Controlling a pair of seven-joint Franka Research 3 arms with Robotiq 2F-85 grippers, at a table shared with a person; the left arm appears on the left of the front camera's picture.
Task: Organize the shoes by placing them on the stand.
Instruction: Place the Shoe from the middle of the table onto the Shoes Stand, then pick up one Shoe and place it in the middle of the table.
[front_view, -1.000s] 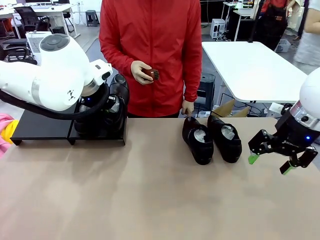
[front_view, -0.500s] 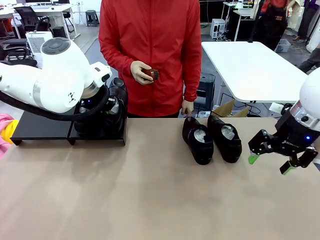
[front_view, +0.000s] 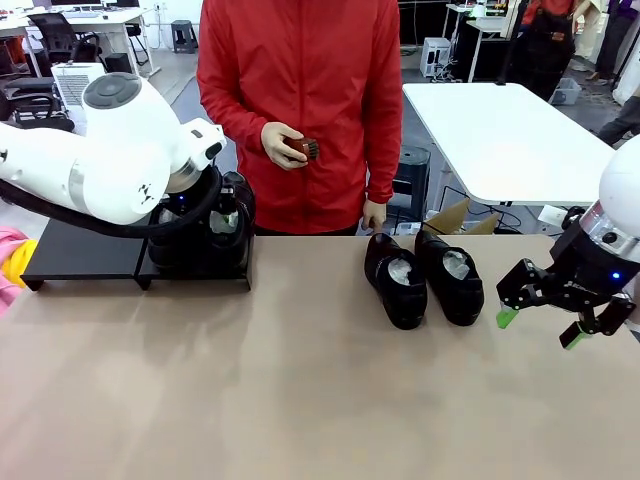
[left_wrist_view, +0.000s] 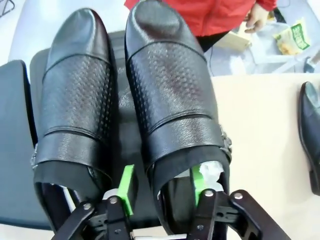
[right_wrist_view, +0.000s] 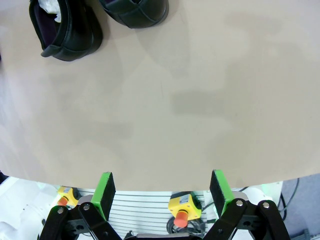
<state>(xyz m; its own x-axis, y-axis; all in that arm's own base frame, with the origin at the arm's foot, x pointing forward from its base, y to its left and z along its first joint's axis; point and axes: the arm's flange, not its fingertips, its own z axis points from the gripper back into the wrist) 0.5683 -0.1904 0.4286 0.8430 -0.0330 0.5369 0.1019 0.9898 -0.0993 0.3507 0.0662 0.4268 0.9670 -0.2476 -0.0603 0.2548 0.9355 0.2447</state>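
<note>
On the right section of the stand (front_view: 80, 255), 2 shoes (left_wrist_view: 75, 100) are lying side by side, toes pointing away from the left gripper (left_wrist_view: 162, 186). Its jaws are standing parted and unclamped, 1 pad (left_wrist_view: 127, 187) sitting between the shoes, the other inside the paper-stuffed shoe (left_wrist_view: 170, 100). Near 2 further shoes (front_view: 452, 290) on the table (front_view: 300, 400), the right gripper (front_view: 541, 329) is hovering wide open.

No words, numbers or brand marks can be read. The yellow-green plastic packet (left_wrist_view: 292, 37) carries some print, but it is too small and blurred to make out.
</note>
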